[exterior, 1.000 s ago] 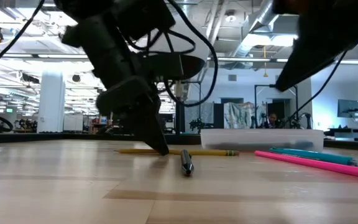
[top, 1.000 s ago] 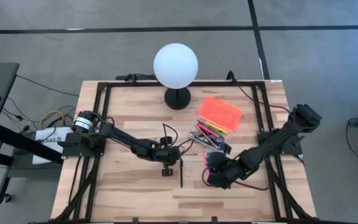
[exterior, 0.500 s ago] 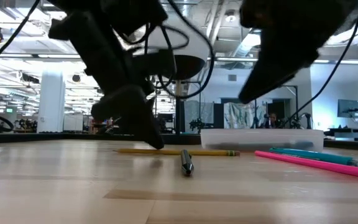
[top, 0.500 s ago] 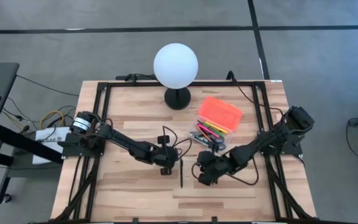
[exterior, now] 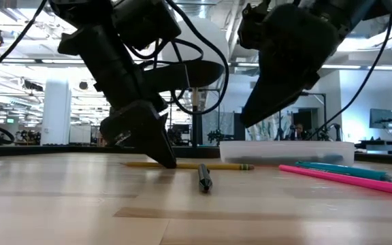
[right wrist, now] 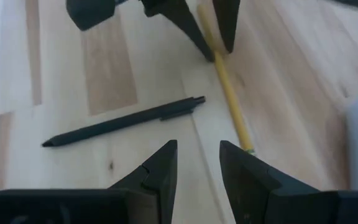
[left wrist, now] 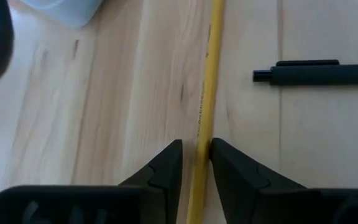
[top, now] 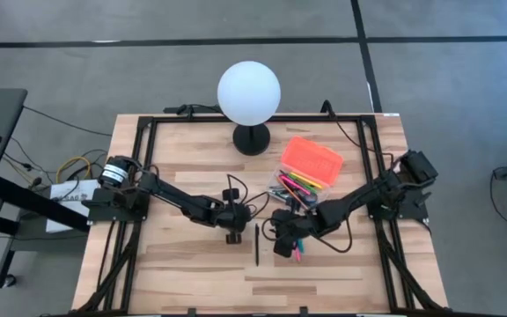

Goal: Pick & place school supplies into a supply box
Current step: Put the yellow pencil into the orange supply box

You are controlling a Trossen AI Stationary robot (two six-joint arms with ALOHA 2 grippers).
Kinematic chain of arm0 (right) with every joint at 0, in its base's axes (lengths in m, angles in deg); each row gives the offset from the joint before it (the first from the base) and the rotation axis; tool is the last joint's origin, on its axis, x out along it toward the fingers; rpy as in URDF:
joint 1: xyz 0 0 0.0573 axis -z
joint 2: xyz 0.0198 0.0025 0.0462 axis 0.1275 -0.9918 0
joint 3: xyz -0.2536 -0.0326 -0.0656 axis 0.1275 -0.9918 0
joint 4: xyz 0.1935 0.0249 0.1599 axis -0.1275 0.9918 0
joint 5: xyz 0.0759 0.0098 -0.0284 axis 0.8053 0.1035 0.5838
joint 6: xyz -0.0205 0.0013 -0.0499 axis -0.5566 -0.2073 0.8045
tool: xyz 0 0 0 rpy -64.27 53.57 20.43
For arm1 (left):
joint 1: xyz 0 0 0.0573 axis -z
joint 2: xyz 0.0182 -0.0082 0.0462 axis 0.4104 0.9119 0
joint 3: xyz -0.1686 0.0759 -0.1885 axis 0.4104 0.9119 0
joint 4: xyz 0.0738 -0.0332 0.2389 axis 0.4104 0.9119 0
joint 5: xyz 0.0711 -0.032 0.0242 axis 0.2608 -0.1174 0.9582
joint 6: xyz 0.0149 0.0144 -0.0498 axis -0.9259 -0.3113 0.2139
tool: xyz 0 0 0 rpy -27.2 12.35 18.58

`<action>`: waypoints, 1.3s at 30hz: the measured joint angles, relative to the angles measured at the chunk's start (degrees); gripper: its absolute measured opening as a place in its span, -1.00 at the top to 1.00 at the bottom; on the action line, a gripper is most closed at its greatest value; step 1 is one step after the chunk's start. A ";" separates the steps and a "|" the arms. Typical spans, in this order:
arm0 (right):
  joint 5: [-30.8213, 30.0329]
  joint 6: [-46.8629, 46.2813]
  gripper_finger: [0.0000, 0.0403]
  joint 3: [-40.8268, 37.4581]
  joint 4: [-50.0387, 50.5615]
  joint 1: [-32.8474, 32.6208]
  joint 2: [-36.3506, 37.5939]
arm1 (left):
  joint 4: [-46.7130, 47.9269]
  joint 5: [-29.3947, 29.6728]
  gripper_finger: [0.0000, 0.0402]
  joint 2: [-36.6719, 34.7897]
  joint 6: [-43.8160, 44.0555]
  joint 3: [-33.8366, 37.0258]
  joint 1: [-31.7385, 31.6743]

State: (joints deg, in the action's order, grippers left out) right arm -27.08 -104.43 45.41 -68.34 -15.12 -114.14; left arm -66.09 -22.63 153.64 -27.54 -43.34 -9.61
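From above, my left gripper (top: 232,236) sits at the centre of the frame, its tips down on the wooden table (top: 183,264). A thin black pen (top: 256,246) lies just right of it, running up and down the picture. My right gripper (top: 279,246) hangs just right of that pen, with a pink marker (top: 296,253) poking out beside it. Up and to the right stands the clear box (top: 299,180) with its orange lid (top: 313,158) swung open and coloured pens inside. A white globe lamp (top: 249,93) stands at top centre.

From table height, my left gripper (exterior: 163,159) points down at centre left, its tips at a long yellow pencil (exterior: 209,165) that lies flat across the middle. The black pen (exterior: 204,178) lies nearer the camera, end on. My right gripper hangs dark at upper right, clear of the wood. The box (exterior: 286,150) shows at right behind a pink marker (exterior: 339,178) and a blue one (exterior: 339,169).

In my left wrist view, my two fingers (left wrist: 166,163) stand slightly apart with the yellow pencil (left wrist: 205,99) running straight up between them; I cannot tell whether they pinch it. The black pen (left wrist: 319,72) lies at upper right.

In my right wrist view, my fingers (right wrist: 160,168) at the bottom are parted and hold nothing. The black pen (right wrist: 126,121) lies mid-left above them; the pencil (right wrist: 227,99) slants down from my other gripper (right wrist: 211,53) at the top.
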 joint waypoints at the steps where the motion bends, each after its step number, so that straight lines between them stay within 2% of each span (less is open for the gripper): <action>1: 0.01 0.85 0.44 0.00 -0.05 0.28 0.00 | 0.07 -1.46 0.59 0.16 -0.72 0.00 -0.26; 10: 4.58 6.56 0.44 0.00 0.47 3.09 0.00 | -3.72 -6.59 0.95 0.12 -3.42 2.59 -0.53; 13: 5.91 8.27 0.44 0.00 1.19 3.60 0.00 | -8.00 -8.32 0.94 0.07 -3.30 4.90 -0.30; 21: 9.17 9.18 0.44 0.19 2.83 4.17 -2.56 | -14.63 -8.41 0.92 0.00 -2.87 8.27 0.47; 23: 9.40 9.18 0.44 -0.31 5.56 4.08 -3.08 | -14.93 -8.43 0.92 -0.02 -3.47 8.44 0.50; 39: 8.77 8.39 0.44 0.11 4.08 3.95 -6.38 | -14.99 -8.45 0.97 -0.02 -5.87 8.44 0.69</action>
State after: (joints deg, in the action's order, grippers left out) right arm -18.31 -96.04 45.51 -64.26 -11.18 -120.52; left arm -81.08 -31.07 153.62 -33.41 -34.91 -8.92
